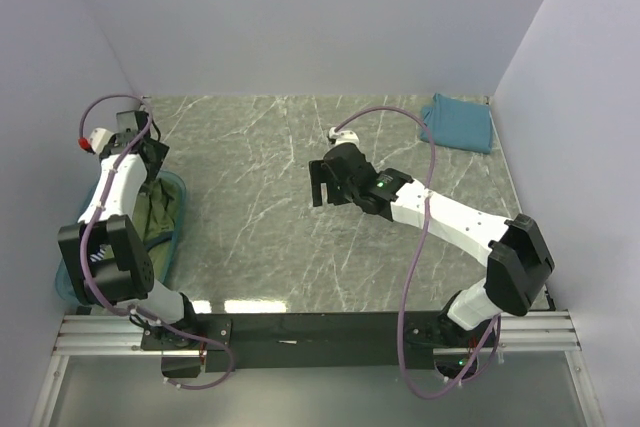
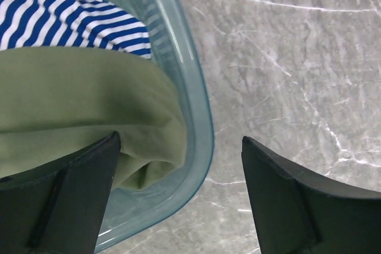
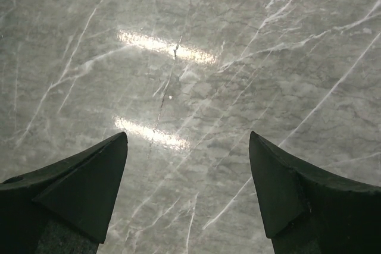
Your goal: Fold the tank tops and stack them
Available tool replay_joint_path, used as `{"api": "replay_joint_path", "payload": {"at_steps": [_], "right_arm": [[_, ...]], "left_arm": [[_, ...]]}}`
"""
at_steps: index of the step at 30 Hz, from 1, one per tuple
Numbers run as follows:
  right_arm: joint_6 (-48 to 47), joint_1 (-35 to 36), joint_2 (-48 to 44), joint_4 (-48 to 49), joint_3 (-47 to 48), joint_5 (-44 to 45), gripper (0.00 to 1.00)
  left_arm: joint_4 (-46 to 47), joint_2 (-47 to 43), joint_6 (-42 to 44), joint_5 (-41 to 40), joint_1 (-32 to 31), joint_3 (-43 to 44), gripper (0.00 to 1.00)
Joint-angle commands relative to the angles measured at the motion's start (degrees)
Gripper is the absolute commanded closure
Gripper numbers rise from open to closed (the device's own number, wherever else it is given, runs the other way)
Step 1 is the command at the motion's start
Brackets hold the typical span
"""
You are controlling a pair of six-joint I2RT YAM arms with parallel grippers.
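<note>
Grey marble surface (image 1: 260,247), plain pale walls. Left jaws are apart and hold nothing. They hang astride the tub (image 2: 202,123) rim at the left edge, one finger over the green top (image 2: 77,105), the other over bare marble. Right jaws are apart and empty, over mid surface. Striped top (image 2: 59,16) is in the tub, partly under the green one. Teal top (image 1: 458,123) sits at the far right corner and looks folded.

Risks, my call: closing from here could pinch the rim with the cloth and drag or tip the tub. A deep grab may lift both tops at once.

Left wrist view best shows the stripes; from the top mostly green shows in the tub, and the arm covers the rest. Teal shows only from the top. Right wrist shows only bare marble and glare.
</note>
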Motion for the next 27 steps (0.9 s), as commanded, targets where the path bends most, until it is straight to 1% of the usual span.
{"api": "replay_joint_path", "payload": {"at_steps": [1,3,4,5,7,12,14,16,17,18,19,20,23,24,26,27], "right_arm": [[1.22,0.54,-1.33,0.79,-0.38,1.03,0.12],[1.31,0.72,-0.99,0.7,-0.38,1.12,0.12],[1.31,0.98,-0.9,0.61,-0.55,1.12,0.12],[1.4,0.98,-0.81,0.52,-0.64,1.03,0.12],[1.49,1.07,-0.72,1.05,-1.17,0.68,0.12],[1.67,1.07,0.42,1.23,-0.82,-0.11,0.13],[1.75,1.25,0.51,1.05,-0.56,-0.38,0.13],[1.93,1.33,0.25,0.88,-0.21,-0.55,0.13],[2.02,1.34,0.16,0.7,-0.12,-0.55,0.13],[2.02,1.51,-0.28,0.61,0.15,-0.47,0.14],[2.02,1.51,-0.63,0.44,0.23,-0.38,0.14],[2.1,1.42,-0.81,0.17,0.41,-0.2,0.14],[2.02,1.69,-2.12,-0.35,1.11,-0.29,0.14],[2.02,1.77,-2.65,-0.44,1.81,-0.46,0.14],[1.84,1.95,-3.44,-0.71,2.43,-0.73,0.14],[1.84,1.95,-4.49,-0.79,3.04,-0.82,0.14]], "left_arm": [[-0.74,1.8,0.74,1.43,0.3,3.38,0.13],[-0.92,2.25,0.31,1.6,0.12,2.77,0.15],[-0.92,2.6,-0.05,1.69,0.21,1.81,0.19],[-0.66,2.69,-0.22,1.95,0.3,1.19,0.26],[-0.92,2.86,-1.54,1.52,0.21,-0.92,0.28],[1.45,1.9,-1.72,1.6,0.21,-5.67,0.3],[0.93,2.16,-1.9,1.69,0.3,-5.5,0.37],[0.58,2.25,-1.55,2.57,0.38,-4.71,0.49],[-0.12,2.16,-1.46,3.01,0.47,-4.1,0.68],[-0.65,1.72,-0.85,2.84,0.47,-2.35,0.76],[-1.44,0.24,-0.49,2.75,0.47,-1.55,0.93],[-2.06,-0.9,-0.23,2.05,0.56,-0.5,1.0],[-4.78,-5.74,1.79,1.51,0.56,5.12,0.99],[-5.57,-6.88,3.19,1.78,0.56,8.88,0.99],[-6.89,-10.48,4.78,2.74,0.56,12.76,1.0],[-6.72,-11.8,6.96,4.92,0.47,16.09,1.0]]}}
